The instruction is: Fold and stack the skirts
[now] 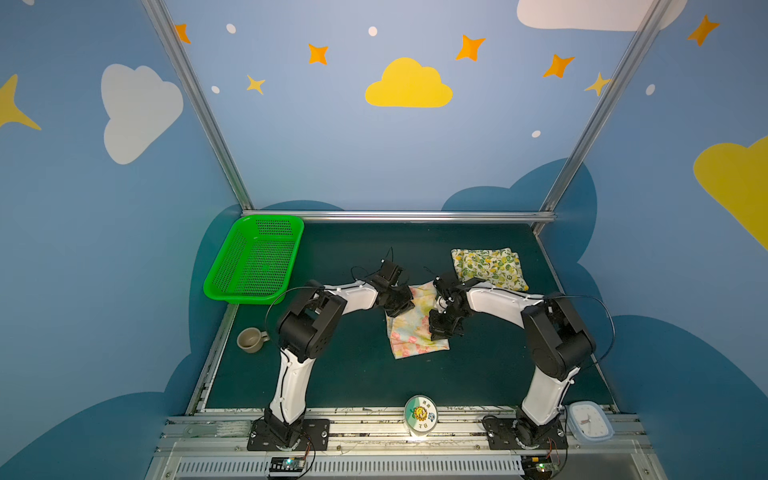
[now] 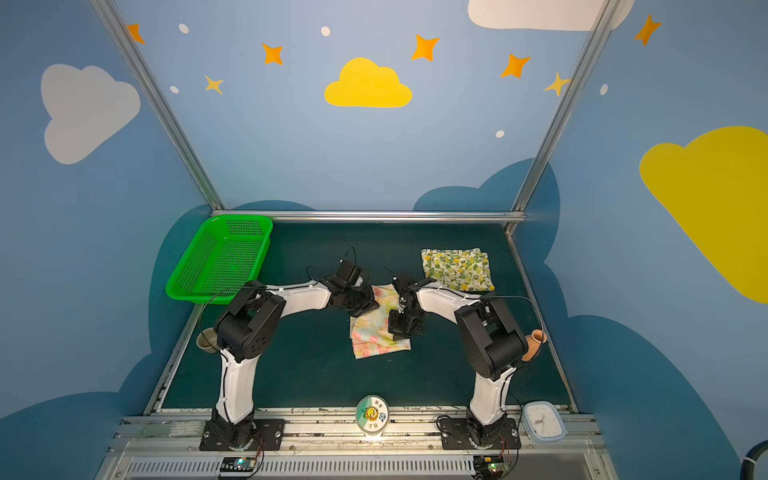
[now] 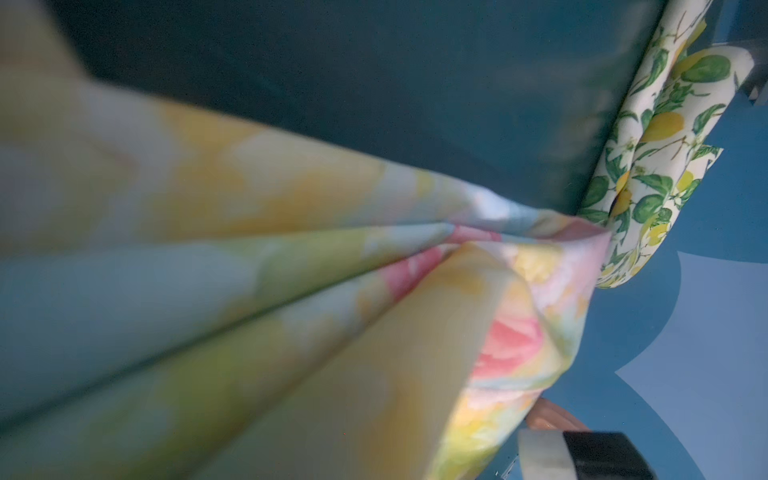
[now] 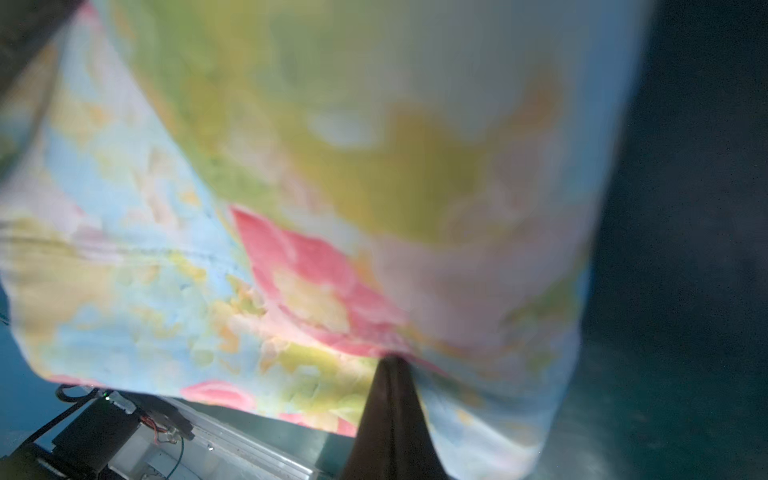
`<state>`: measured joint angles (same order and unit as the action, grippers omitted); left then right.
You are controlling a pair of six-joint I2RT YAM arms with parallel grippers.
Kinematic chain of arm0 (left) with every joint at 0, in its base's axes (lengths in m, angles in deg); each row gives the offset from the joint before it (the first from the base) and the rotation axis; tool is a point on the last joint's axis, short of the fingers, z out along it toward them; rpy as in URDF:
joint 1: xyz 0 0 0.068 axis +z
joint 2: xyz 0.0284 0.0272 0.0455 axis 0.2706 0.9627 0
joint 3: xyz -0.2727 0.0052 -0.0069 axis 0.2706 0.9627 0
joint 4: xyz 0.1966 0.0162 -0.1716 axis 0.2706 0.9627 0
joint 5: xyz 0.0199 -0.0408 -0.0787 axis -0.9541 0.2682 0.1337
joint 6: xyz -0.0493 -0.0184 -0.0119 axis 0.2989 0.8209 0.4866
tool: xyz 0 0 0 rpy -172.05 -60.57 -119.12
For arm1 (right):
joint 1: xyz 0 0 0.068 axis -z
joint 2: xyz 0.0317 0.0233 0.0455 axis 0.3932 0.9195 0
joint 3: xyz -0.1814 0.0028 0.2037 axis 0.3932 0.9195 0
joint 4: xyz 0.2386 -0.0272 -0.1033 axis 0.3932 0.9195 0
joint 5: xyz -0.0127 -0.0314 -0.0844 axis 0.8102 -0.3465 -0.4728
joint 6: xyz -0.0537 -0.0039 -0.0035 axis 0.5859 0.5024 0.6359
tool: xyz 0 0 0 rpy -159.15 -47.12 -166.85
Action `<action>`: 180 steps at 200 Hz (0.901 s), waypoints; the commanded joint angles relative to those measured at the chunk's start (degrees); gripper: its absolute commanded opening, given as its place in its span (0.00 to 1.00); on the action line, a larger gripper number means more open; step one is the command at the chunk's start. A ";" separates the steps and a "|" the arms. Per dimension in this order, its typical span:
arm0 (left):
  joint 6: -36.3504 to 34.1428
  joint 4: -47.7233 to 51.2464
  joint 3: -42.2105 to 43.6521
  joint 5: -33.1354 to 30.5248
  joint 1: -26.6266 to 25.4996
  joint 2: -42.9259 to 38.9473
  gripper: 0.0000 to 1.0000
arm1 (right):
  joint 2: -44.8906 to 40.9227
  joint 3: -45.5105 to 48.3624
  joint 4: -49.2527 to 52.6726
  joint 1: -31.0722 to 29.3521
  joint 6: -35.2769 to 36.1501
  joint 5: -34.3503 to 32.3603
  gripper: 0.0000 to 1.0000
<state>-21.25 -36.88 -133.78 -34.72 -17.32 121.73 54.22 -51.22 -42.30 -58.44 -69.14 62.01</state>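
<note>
Left end effector [image 1: 402, 306] and right end effector [image 1: 443, 331] grip flowered skirt [image 1: 409, 341], well apart from green basket [image 1: 272, 217]

We see a flowered skirt [image 1: 415, 334] lying in loose layers in the middle of the dark green surface [image 1: 353, 378]. The left jaws are down at its far left corner and the right jaws at its right edge, nearer us; from above we cannot tell how they stand. A lemon skirt [image 1: 489, 268] lies folded flat toward the far right, apart from the flowered one. A green basket [image 1: 253, 259] sits in the far left corner. A brown cup [image 1: 250, 340] stands just beside the left arm [image 1: 316, 316], and a pale blue clock [image 1: 590, 422] lies by the base of the right arm [image 1: 552, 332].
</note>
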 commanded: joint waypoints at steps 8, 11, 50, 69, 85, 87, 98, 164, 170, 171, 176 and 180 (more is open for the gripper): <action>-4.79 4.89 -3.46 -0.18 2.70 3.32 0.04 | 1.35 3.26 -5.34 -5.57 -7.64 -2.22 0.00; -5.11 5.22 -3.88 -0.12 2.96 3.35 0.04 | 1.39 3.09 -5.82 -6.11 -8.21 -2.16 0.00; -8.61 5.14 -6.04 1.95 4.95 -1.50 0.04 | 0.29 -3.57 -7.69 -10.41 -9.90 -1.89 0.00; -7.95 4.85 -4.13 2.72 4.95 -5.89 0.04 | -3.44 -5.67 -6.16 -8.68 -8.20 -0.50 0.00; -5.66 4.06 -0.54 2.73 4.61 -10.12 0.04 | -5.80 -8.02 -3.23 -5.57 -5.40 1.81 0.00; -5.37 3.94 -0.02 2.66 4.56 -10.63 0.04 | -5.95 -8.37 -2.81 -5.07 -5.08 2.08 0.00; -3.78 3.43 3.04 1.99 4.14 -13.22 0.04 | -6.42 -10.34 -0.80 -2.24 -2.33 4.29 0.00; 3.87 0.99 17.80 -3.51 -1.20 -18.73 0.04 | 4.60 -20.68 2.75 8.60 7.63 3.42 0.00; 4.32 0.87 18.30 -3.79 -1.70 -18.44 0.04 | 6.17 -21.27 2.55 9.11 7.65 3.43 0.00; 4.39 0.80 18.37 -3.84 -1.79 -18.36 0.04 | 6.36 -21.32 2.54 9.15 7.62 3.43 0.00; 4.54 0.45 18.71 -3.66 -2.03 -17.91 0.04 | 7.43 -21.75 2.52 9.55 7.60 3.62 0.00; 4.68 0.27 18.91 -3.55 -2.27 -17.61 0.04 | 8.27 -22.10 2.47 9.81 7.65 3.95 0.00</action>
<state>-19.16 -35.68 -115.99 -36.36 -18.43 103.00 56.88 -71.75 -42.40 -49.81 -64.20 65.66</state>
